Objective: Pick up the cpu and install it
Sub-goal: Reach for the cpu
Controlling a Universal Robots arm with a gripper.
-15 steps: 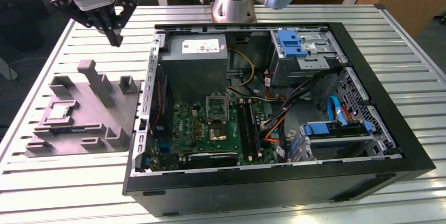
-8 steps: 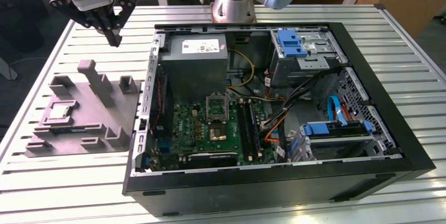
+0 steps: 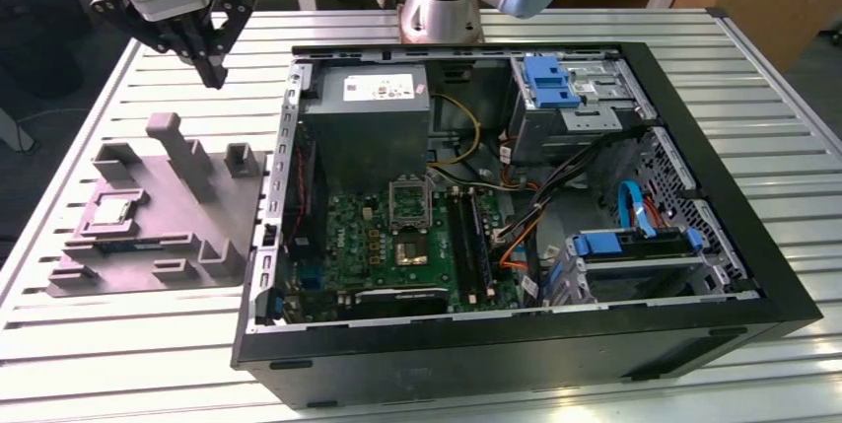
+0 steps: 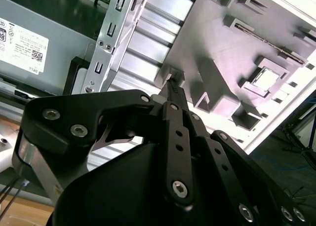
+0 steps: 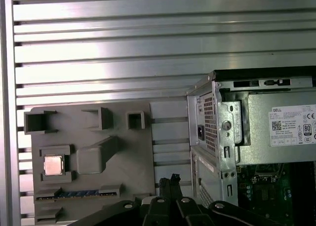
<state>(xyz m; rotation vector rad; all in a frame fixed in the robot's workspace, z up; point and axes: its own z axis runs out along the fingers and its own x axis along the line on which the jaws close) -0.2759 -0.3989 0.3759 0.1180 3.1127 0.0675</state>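
Cpu (image 3: 108, 209) seated in tray (image 3: 197, 236), untouched — hand (image 3: 212, 76) aloft by tray's edge, pinched closed, empty. Risk: descent w/o opening, or off-centre grip — cpu tilts, jams in tray.

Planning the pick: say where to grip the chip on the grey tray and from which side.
Probably the chip by two opposite edges, from straight above: it lies flat, top face up, in a walled pocket of the tray.
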